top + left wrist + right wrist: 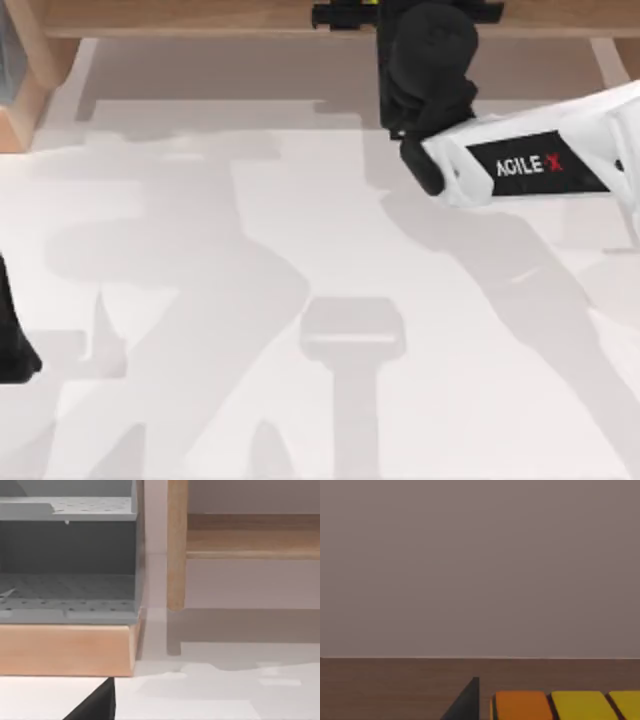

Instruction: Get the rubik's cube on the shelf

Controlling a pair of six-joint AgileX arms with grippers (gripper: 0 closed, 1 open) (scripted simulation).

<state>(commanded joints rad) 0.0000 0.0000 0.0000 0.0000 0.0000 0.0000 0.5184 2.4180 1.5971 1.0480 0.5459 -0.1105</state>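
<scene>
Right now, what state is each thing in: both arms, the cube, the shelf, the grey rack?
Right arm: reached out to the shelf at the table's far edge.
Cube: resting on the shelf board beside a dark fingertip; grip unclear.
Shelf: upright along the far edge.
Left arm: parked at the table's left edge.
Grey rack: standing beside the shelf's side support.

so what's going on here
The right arm reaches across the table to the shelf at the far edge. Its wrist view shows the cube, orange and yellow stickers, right by a dark fingertip above the brown board. The left arm sits idle at the table's left edge.
</scene>
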